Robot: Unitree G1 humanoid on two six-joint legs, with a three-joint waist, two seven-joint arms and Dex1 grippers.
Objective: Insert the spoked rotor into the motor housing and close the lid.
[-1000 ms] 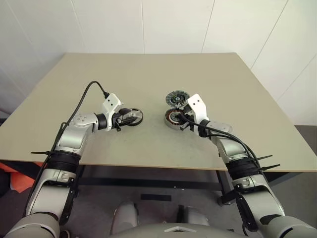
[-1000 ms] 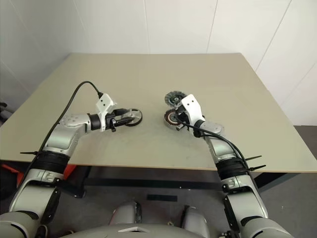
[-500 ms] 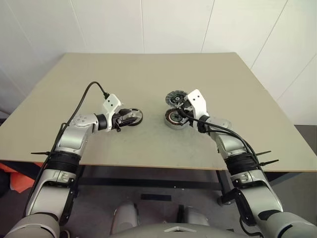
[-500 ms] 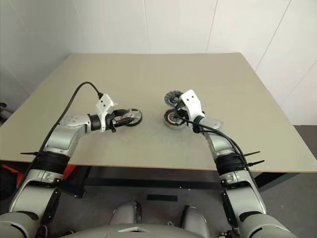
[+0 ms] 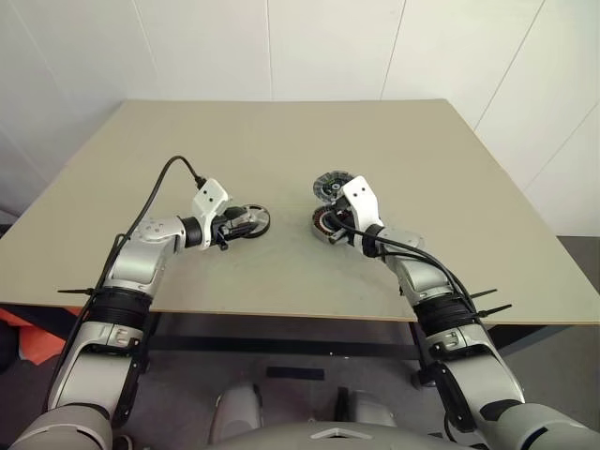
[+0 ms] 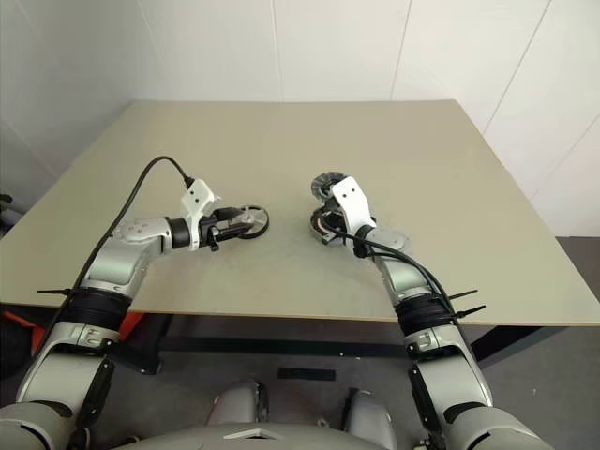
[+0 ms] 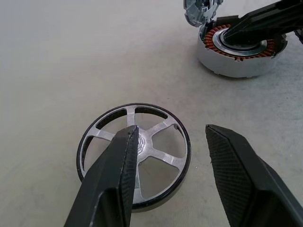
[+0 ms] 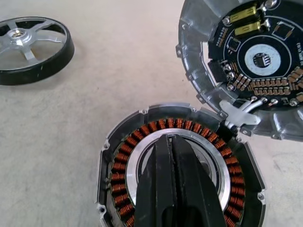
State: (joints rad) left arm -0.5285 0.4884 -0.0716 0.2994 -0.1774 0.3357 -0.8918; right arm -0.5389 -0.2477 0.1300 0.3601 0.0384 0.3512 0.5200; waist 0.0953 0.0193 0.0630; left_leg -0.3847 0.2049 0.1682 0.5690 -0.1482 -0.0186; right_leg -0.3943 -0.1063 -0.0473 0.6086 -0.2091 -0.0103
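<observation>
A: What is seen at the left?
B: The left hand point(image 7: 165, 156) is held apart, one finger point(image 7: 113, 175) over the rotor point(image 7: 135, 151), which lies flat on the worktop point(image 5: 281, 141); nothing is gripped.

A: And rightwards?
B: The right hand point(image 8: 171, 142) is clenched, tips set inside the housing point(image 8: 180, 184). The lid point(image 8: 246, 61) is seen touching the housing.

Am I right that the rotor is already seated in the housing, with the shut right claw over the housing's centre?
Not seated. The left wrist view shows the spoked rotor lying on the table, apart from the motor housing. The right claw is indeed shut over its centre.
</observation>
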